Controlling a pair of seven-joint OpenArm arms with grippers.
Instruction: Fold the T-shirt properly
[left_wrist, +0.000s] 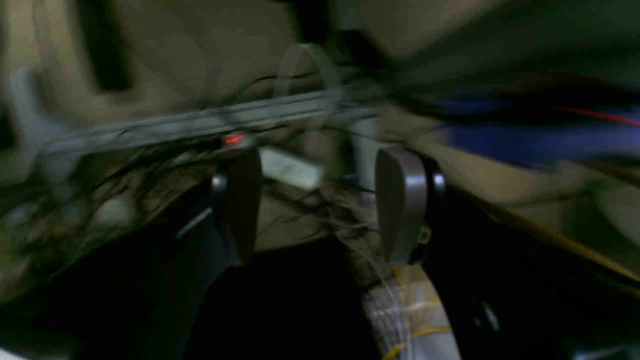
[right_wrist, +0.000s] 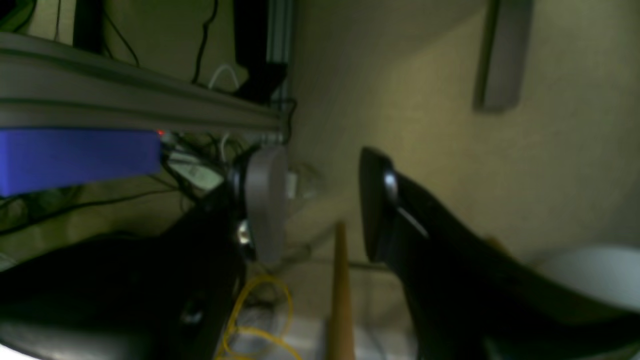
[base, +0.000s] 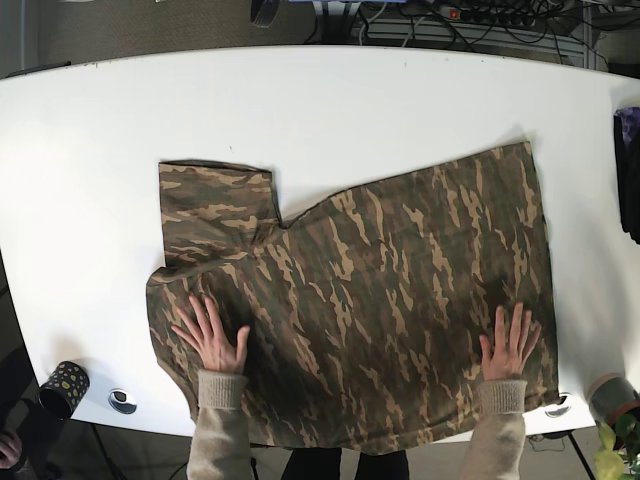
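Along the near edge of the white bench (base: 90, 150), two human hands in beige sleeves are pressed flat on a camouflage T-shirt (base: 400, 290): one hand (base: 212, 335) at the left, the other hand (base: 509, 342) at the right. The T-shirt is spread across the near and middle part of the bench, its near hem hanging slightly over the edge, with one sleeve (base: 212, 210) laid out toward the far left. A dark spotted cup (base: 64, 388) is seen off the near left corner. Neither robot arm is seen over the bench. In the left wrist view, which is heavily blurred, the left tool (left_wrist: 320, 200) is shown spread with nothing between its fingers. In the right wrist view, the right tool (right_wrist: 320, 200) is likewise spread and empty, aimed at a floor with cables (right_wrist: 260, 310) and a blue box (right_wrist: 75, 157).
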